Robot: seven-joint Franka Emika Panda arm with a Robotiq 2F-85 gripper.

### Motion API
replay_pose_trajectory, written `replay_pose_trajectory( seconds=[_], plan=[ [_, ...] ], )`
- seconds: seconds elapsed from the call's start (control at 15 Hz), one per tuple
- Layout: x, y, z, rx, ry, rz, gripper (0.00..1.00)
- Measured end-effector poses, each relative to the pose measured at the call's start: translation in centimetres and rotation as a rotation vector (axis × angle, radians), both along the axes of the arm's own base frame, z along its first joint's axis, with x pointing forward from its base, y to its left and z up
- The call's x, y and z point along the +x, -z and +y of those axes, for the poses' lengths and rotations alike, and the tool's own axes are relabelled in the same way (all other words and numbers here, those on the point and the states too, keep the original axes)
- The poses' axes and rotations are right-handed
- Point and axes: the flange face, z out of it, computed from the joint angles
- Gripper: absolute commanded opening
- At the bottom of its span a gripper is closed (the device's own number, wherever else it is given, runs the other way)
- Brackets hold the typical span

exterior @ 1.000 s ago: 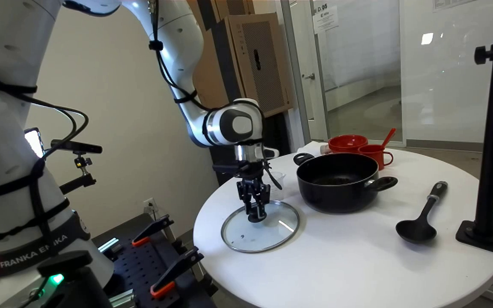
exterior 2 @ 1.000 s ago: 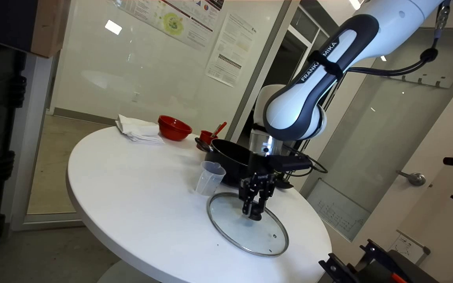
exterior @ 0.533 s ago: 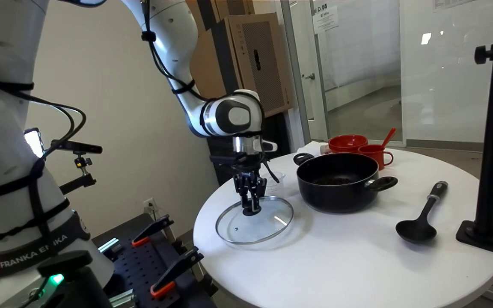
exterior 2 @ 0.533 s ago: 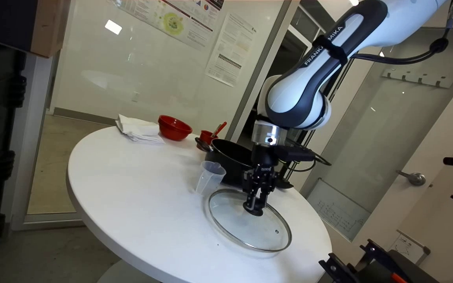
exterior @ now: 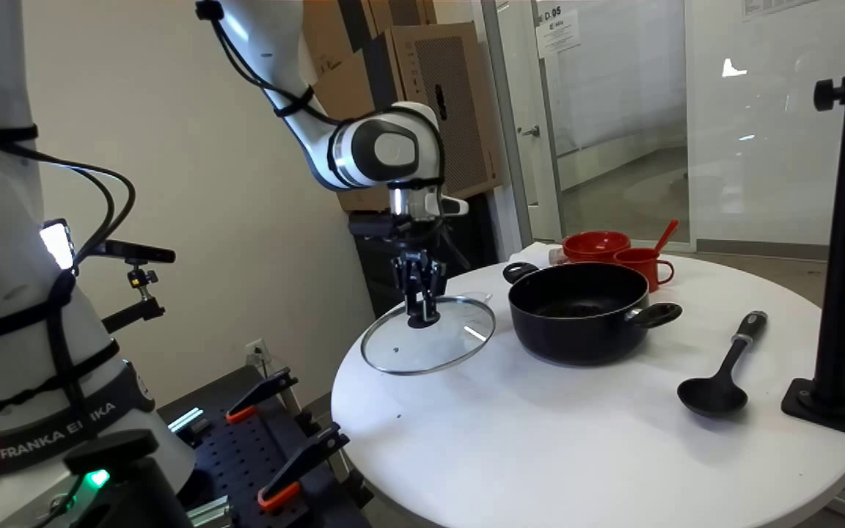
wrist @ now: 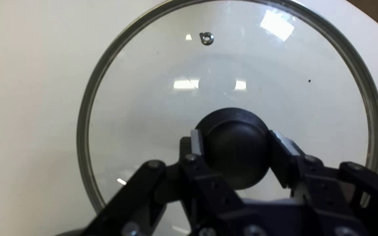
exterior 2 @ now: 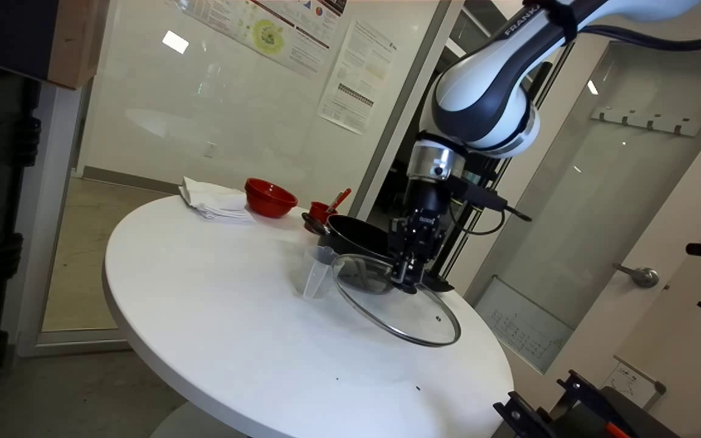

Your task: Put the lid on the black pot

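Note:
My gripper [exterior: 421, 314] is shut on the dark knob of the round glass lid [exterior: 459, 334]. It holds the lid in the air above the white table, nearly level. In an exterior view the lid [exterior 2: 411, 316] hangs in front of the pot, which shows partly through the glass. In the wrist view the finger pads [wrist: 197, 143] press both sides of the knob [wrist: 236, 147], and the lid's metal rim [wrist: 84, 131] circles below. The black pot [exterior: 576, 337] stands uncovered on the table beside the lid, with its two side handles showing.
A clear plastic cup [exterior 2: 320, 274] stands close to the pot and the lid's edge. A red bowl [exterior: 595, 246] and a red mug [exterior: 641, 265] with a red utensil stand behind the pot. A black ladle [exterior: 716, 392] and a black pole stand [exterior: 833, 293] are farther along the table [exterior: 540, 455].
My gripper has risen with the lid in its grasp. The lid has left the table and moved up. The pot and other objects have not moved.

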Motion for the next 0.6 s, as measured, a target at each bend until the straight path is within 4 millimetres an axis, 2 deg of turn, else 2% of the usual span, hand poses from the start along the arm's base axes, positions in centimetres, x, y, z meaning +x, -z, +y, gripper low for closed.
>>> replay_pose_trajectory(
  seconds=[0.33, 0.47, 0.6],
  plan=[
    [0.6, -5.3, -1.1, 0.001, 0.014, -0.044, 0.26],
    [1.0, -6.7, -2.4, 0.0, 0.041, -0.064, 0.26],
    [1.7, -7.8, -4.7, -0.007, 0.086, -0.086, 0.26]
  ],
)
